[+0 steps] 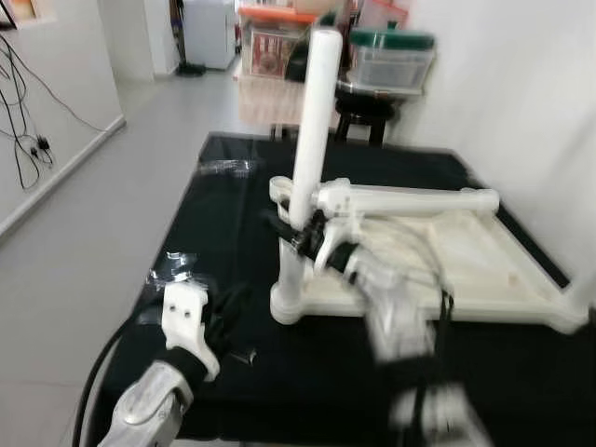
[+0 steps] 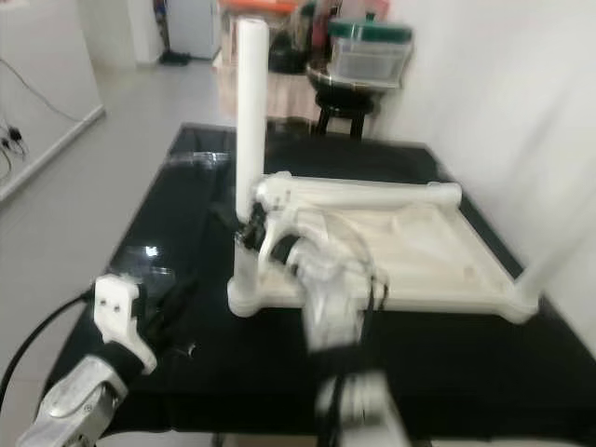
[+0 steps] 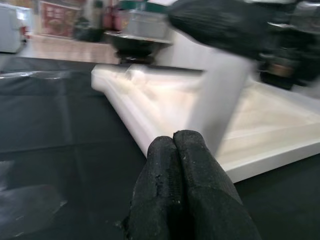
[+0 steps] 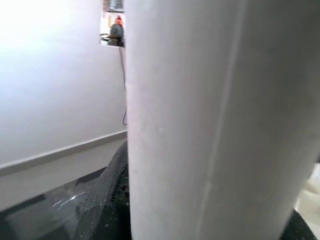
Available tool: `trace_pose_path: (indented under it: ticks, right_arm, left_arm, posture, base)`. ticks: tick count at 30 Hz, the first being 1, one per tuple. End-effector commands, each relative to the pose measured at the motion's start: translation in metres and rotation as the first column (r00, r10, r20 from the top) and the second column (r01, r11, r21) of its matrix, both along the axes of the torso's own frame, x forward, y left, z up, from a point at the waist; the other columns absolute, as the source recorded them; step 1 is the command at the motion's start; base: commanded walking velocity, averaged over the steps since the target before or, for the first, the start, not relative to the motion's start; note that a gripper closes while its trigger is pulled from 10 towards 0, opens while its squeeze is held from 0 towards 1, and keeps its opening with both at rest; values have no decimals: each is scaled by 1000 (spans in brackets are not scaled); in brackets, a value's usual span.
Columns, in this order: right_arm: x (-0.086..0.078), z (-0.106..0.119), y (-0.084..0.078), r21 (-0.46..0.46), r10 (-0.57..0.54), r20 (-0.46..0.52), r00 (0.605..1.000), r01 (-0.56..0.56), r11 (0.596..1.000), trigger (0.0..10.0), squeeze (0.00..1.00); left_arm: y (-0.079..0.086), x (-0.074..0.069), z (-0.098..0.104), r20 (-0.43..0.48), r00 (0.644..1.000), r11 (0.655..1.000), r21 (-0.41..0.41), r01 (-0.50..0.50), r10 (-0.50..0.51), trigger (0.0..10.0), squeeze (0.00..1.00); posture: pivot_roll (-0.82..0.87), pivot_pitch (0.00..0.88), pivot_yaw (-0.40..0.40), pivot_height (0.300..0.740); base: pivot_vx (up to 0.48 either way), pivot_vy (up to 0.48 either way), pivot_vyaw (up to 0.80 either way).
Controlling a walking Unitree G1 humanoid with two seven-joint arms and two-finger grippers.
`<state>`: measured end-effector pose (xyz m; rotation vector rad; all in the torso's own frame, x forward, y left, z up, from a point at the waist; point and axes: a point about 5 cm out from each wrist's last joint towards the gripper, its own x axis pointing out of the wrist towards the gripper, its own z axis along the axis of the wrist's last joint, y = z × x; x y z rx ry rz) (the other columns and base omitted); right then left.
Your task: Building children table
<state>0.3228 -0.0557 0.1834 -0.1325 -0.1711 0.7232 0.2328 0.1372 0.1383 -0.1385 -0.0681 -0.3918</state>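
Observation:
A white children's table top [image 1: 484,279] lies upside down on a black-covered table [image 1: 233,205]. One white leg [image 1: 314,121] stands upright at its near left corner. My right gripper [image 1: 304,233] is shut on this leg, low on it; the right wrist view has the leg [image 4: 200,120] close up with a black finger [image 4: 107,210] beside it. A second white leg [image 1: 410,198] lies across the table top. My left gripper [image 3: 175,142] is shut and empty, low over the black cloth, just left of that corner [image 1: 226,312].
Crumpled clear plastic wrap [image 1: 172,265] lies on the cloth near my left arm, and more [image 1: 223,168] lies at the far left. A dark stool with a lidded plastic box [image 1: 391,56] stands behind the table. A white wall is close on the right, bare floor on the left.

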Motion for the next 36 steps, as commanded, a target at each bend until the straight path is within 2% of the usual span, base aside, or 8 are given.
trace_pose_path:
  ticks: [1, 6, 8, 15, 18, 28, 29, 36]
  right_arm:
    - [10, -22, -7, -129, -41, -90, 995, 29, 991, 0, 0]
    - [12, -17, 2, -88, 39, -85, 996, -46, 995, 0, 0]
    - [17, -10, 4, -37, 135, -116, 984, -140, 989, 10000, 533]
    - [1, 15, -1, -26, 492, -73, 867, -495, 868, 10000, 1000]
    - [4, 18, -14, -112, 664, -97, 741, -671, 733, 10000, 31]
    - [37, 32, -19, -9, 714, -212, 668, -732, 682, 10000, 0]
    - [39, 33, -18, 0, 710, -211, 672, -726, 687, 1686, 0]
    - [40, 35, -20, 26, 747, -224, 626, -762, 647, 0, 0]
  left_arm:
    - [-1, 2, -3, -13, 1000, 1000, 6, 18, -18, 10000, 0]
    - [0, 2, -3, -9, 1000, 1000, 6, 10, -10, 10000, 0]
    - [1, 3, -2, -3, 1000, 1000, 10, -13, 13, 10000, 0]
    - [1, 4, -2, -6, 1000, 1000, 9, 0, 0, 10000, 0]
    - [0, 4, -2, -6, 1000, 1000, 8, 7, -7, 10000, 0]
    - [-1, 1, -1, -5, 1000, 1000, 3, 4, -4, 10000, 0]
    - [-1, 0, -1, -5, 1000, 1000, 3, 5, -5, 10000, 0]
    - [-3, -2, -1, -6, 1000, 1000, 0, 6, -6, 10000, 0]
  posture:
    - [44, 0, -73, 740]
    - [43, 0, -72, 740]
    - [54, 0, -72, 740]
    - [62, 0, -62, 740]
    - [70, 0, -68, 740]
    - [98, 0, -87, 740]
    - [104, 0, -90, 740]
    - [105, 0, -94, 740]
  base:
    - [0, 0, 0]
    - [0, 0, 0]
    - [0, 0, 0]
    - [0, 0, 0]
    - [0, 0, 0]
    - [0, 0, 0]
    - [0, 0, 0]
    - [0, 0, 0]
